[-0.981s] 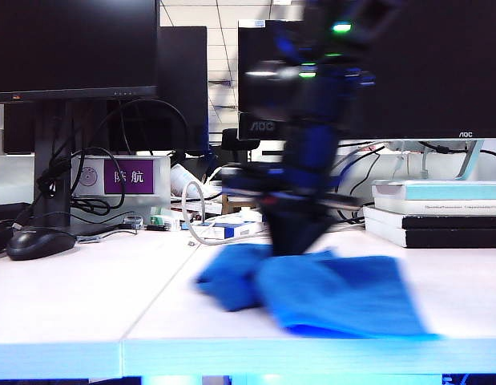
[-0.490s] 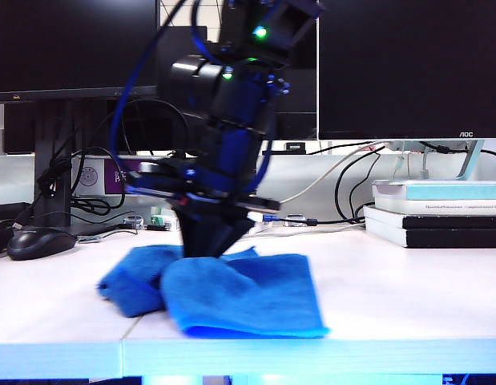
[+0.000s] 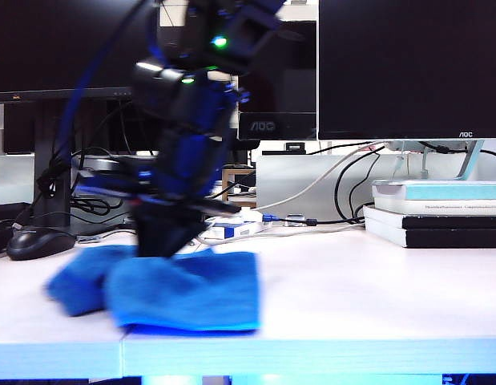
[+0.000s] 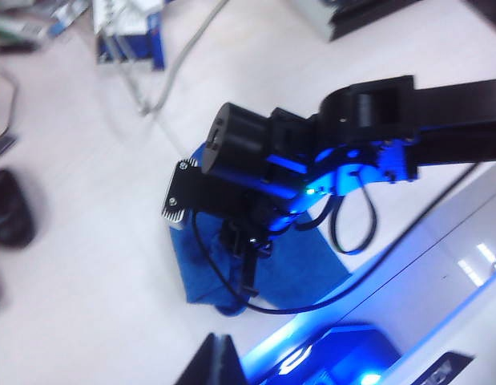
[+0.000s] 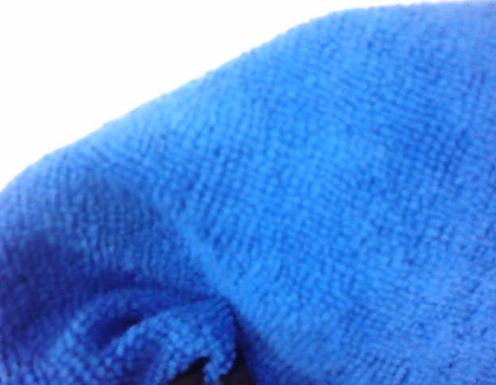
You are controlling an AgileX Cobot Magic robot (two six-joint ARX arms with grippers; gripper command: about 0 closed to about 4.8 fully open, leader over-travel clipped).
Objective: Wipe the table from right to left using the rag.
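The blue rag (image 3: 179, 290) lies rumpled on the white table (image 3: 360, 289), near its front edge and left of the middle. My right gripper (image 3: 163, 245) points down, pressed into the rag's top and shut on a fold of it. In the right wrist view the rag (image 5: 312, 200) fills the picture, with dark fingertips (image 5: 203, 375) just showing under a pinched fold. The left wrist view looks down on the right arm (image 4: 248, 168) over the rag (image 4: 201, 277). My left gripper (image 4: 219, 361) hangs above the table, shut and holding nothing, and is out of the exterior view.
A black mouse (image 3: 38, 241) lies just left of the rag. Behind it are monitors (image 3: 408, 64), cables (image 3: 312, 212) and a small box (image 3: 230, 231). Stacked books (image 3: 436, 212) sit at the back right. The panel seam (image 3: 122, 353) runs under the rag's left part.
My right gripper has dragged the rag leftward along the table, from right of the middle to across the seam. The arm now leans further left, uncovering the cables and the monitor behind.
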